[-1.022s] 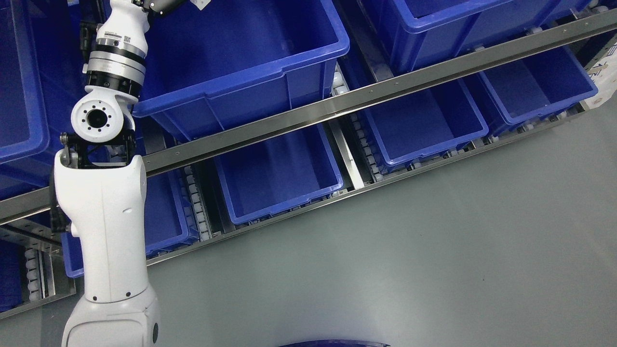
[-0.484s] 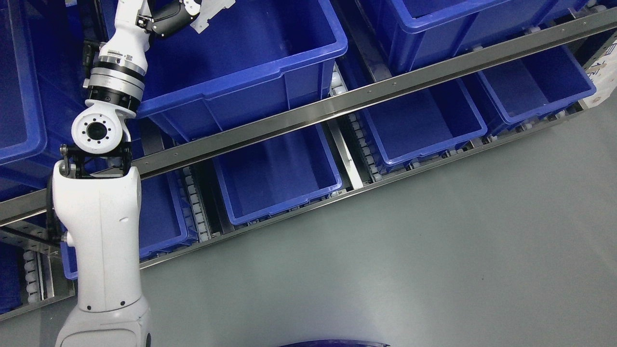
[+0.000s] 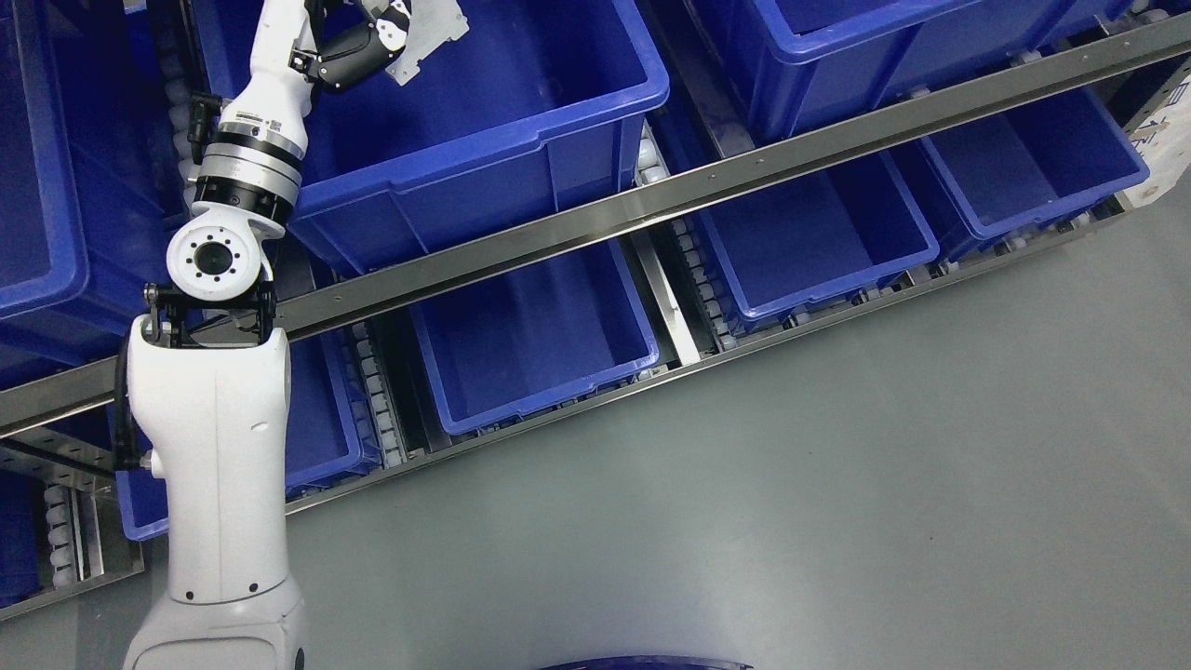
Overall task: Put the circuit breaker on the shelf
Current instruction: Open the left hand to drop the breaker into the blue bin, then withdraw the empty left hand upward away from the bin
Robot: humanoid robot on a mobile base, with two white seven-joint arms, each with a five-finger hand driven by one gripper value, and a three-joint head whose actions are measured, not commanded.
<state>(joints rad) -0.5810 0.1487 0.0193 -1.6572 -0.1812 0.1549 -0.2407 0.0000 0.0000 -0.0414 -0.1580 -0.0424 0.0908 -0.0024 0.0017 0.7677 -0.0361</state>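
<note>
Circuit breaker [image 3: 426, 37] — tilted, above blue bin [image 3: 521, 112]

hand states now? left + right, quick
Left hand: over the big blue bin at the top edge, mostly cropped; a grey-white piece shows beside it, grip cannot be told.
Right hand: not in view.

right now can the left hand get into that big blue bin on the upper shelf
Probably yes. The left hand is already over the open top of the big blue bin on the upper level, above its rim, and nothing shows between the two. Whether the fingers hold anything cannot be told here.
</note>
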